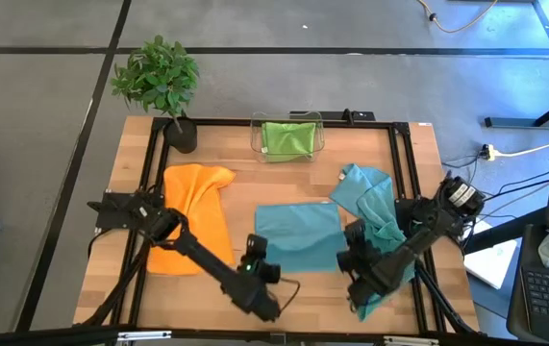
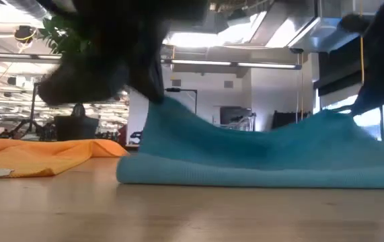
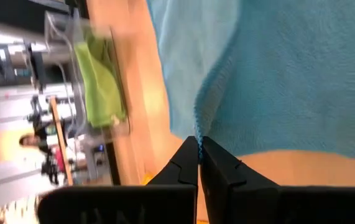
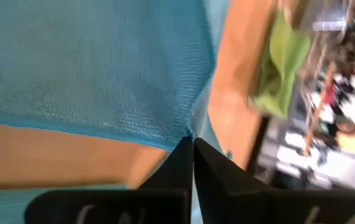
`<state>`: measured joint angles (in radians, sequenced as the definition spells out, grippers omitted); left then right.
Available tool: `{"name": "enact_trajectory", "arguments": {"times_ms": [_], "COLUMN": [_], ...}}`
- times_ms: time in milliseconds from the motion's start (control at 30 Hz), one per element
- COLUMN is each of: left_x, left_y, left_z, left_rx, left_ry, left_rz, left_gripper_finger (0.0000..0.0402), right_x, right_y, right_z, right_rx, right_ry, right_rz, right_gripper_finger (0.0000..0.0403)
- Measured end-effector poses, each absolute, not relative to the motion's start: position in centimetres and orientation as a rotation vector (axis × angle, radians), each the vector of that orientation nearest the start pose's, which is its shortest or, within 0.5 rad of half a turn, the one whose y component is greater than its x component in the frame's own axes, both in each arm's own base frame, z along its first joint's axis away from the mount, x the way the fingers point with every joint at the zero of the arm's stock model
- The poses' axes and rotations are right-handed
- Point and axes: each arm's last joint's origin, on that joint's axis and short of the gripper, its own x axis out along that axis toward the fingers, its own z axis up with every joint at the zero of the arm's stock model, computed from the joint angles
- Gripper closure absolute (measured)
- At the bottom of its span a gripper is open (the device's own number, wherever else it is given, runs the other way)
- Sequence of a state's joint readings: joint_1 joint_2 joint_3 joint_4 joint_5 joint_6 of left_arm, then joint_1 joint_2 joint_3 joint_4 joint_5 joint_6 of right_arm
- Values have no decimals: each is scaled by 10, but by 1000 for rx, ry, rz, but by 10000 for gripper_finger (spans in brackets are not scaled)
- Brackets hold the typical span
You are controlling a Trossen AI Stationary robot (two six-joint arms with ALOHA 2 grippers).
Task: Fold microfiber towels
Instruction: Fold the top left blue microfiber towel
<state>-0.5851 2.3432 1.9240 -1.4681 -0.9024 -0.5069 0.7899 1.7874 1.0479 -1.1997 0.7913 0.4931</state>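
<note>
**A:** So what did the overhead cam show?

**B:** A teal towel (image 1: 298, 235) was spread mid-table, near the front edge. The left gripper (image 1: 254, 252) sat at its front-left corner and the right gripper (image 1: 351, 248) at its front-right corner. An orange towel (image 1: 193, 216) lay on the left, a second teal towel (image 1: 375, 207) was bunched up on the right partly under the right arm, and a lime green towel (image 1: 287, 138) sat in the clear plastic bin (image 1: 255, 135) at the back. Potted plant (image 1: 159, 82) was at the back-left corner.

**A:** And the table-level one?

**B:** The teal towel (image 2: 259, 158) had both ends lifted with the middle sagging, and its front edge rested on the wood. The orange towel (image 2: 37, 156) lay flat off to the left.

**A:** Left wrist?

**B:** The fingers (image 3: 180, 168) were pinched fully together on the hem of the teal towel (image 3: 289, 81). The lime green towel (image 3: 102, 87) in its bin showed farther off, with a person blurry in the room beyond.

**A:** Right wrist the same?

**B:** Pretty much. The fingers (image 4: 208, 162) were clamped tight on a corner edge of the teal towel (image 4: 90, 62), with bare table (image 4: 53, 155) under it and the lime green towel (image 4: 280, 68) off in the distance.
</note>
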Motion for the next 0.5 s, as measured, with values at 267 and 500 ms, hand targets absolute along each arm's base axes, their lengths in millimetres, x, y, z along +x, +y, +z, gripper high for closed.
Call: {"name": "enact_trajectory", "arguments": {"times_ms": [267, 500], "left_x": [376, 378], "left_y": [-179, -164], "left_z": [141, 126], "left_rx": [805, 771], "left_ry": [1293, 1303], "left_rz": [632, 657], "left_gripper_finger": [401, 401], "right_x": [198, 206], "right_y": [140, 135], "right_z": [131, 118], "right_rx": [-971, -937], "right_ry": [1294, 1266], "right_rz": [-426, -382], "right_gripper_finger": [392, 389]}}
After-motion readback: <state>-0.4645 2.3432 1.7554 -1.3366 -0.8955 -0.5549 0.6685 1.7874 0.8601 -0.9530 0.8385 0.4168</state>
